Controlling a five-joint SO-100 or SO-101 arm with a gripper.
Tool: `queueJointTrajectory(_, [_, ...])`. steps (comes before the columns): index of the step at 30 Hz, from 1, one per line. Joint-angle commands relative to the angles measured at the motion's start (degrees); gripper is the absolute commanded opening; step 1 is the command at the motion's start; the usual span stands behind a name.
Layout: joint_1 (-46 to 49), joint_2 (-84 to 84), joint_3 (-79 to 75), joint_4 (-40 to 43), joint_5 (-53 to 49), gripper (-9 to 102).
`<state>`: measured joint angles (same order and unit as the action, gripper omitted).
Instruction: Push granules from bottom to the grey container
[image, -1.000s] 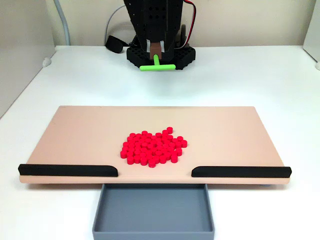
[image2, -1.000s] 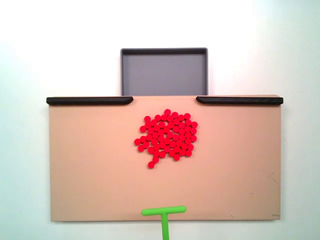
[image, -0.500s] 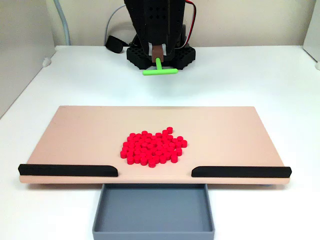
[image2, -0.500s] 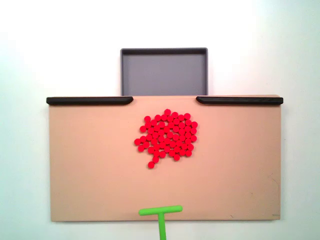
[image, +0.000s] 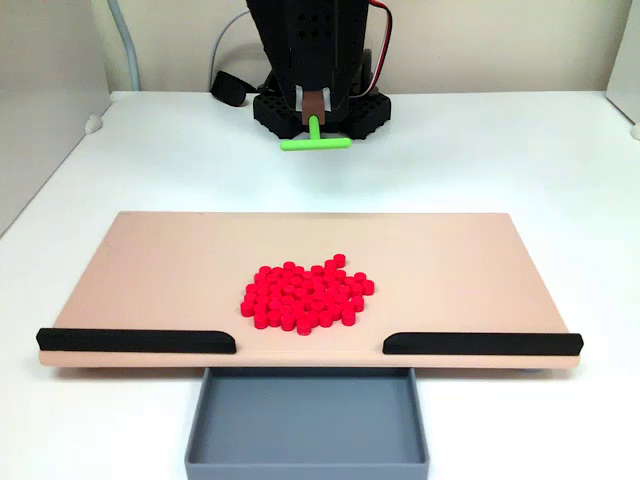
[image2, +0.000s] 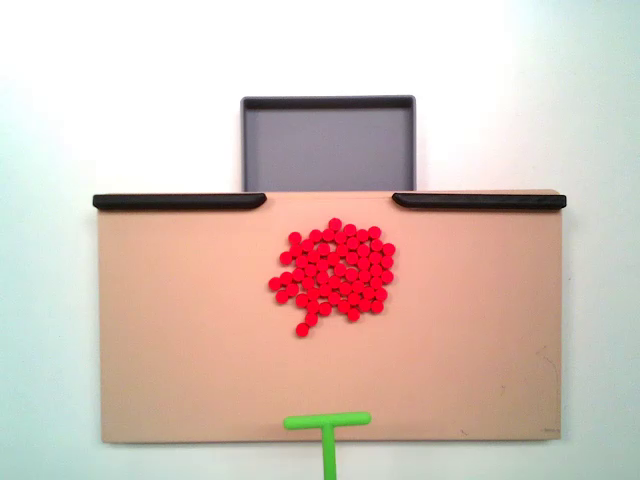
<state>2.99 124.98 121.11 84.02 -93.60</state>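
The granules (image2: 334, 275) sit bunched mid-board on the tan board (image2: 180, 330), near its black-stripped edge where the grey container (image2: 328, 150) butts up, while the gripper (image: 314, 108) clamps the green pusher's (image2: 327, 422) stem above the opposite edge.

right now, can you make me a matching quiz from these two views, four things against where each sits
Things:
1. cluster of tiny red cylindrical granules
2. shallow blue-grey plastic container
3. green T-shaped pusher tool
4. two black strips

Places:
A. near the tan flat board's edge closest to the arm
B. beyond the gap between the strips
C. middle of the board
D. along the board's container-side edge

Pairs: 1-C, 2-B, 3-A, 4-D
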Motion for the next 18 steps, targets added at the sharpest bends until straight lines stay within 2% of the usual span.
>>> queueJointTrajectory(1, [0.0, 0.9, -1.3, -0.4, 1.1, 0])
queueJointTrajectory(18, [-1.1, -1.0, -1.4, -0.4, 1.7, 0])
